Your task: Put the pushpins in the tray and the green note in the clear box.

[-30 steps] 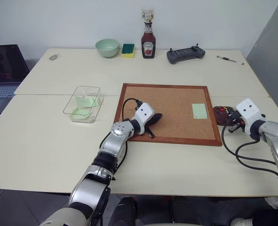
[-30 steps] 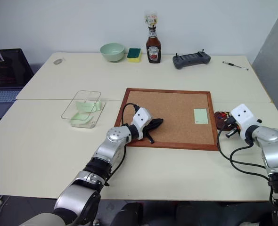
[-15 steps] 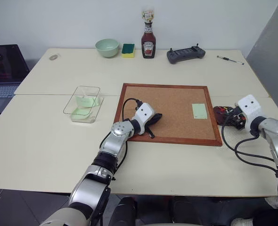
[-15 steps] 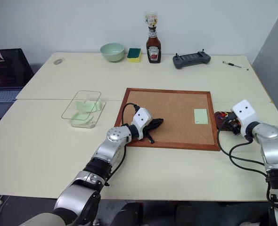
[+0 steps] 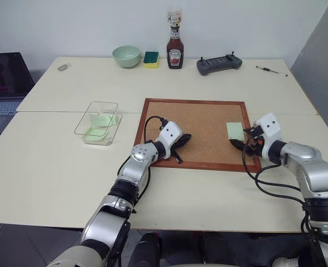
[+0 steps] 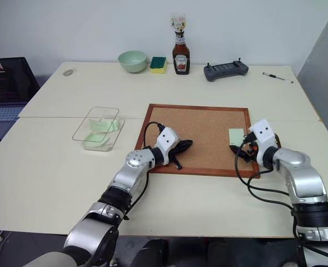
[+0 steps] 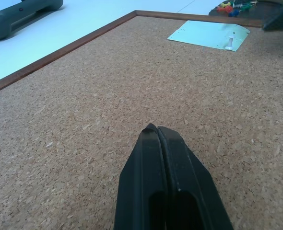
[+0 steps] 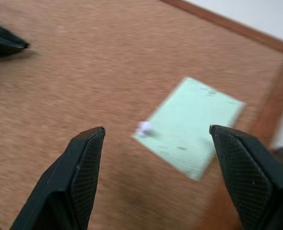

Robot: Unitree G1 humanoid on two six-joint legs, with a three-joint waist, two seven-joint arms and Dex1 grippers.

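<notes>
Note [image 8: 189,125]: pale green slip lying flat on the corkboard [image 5: 197,130] near its right edge, a white pin [image 8: 144,127] holding it there at one corner (so the pin is probably needing to come out first). Nearly square, its slightly longer side running front to back. Right gripper [image 8: 156,143] is hovering over it, jaws spread wide, empty, framing the pin. Left gripper [image 7: 160,139] is resting pinched together on bare cork, holding nothing. Tray [image 7: 228,7] with pins is sitting just beyond the frame; box [image 5: 98,123] is waiting well left.
</notes>
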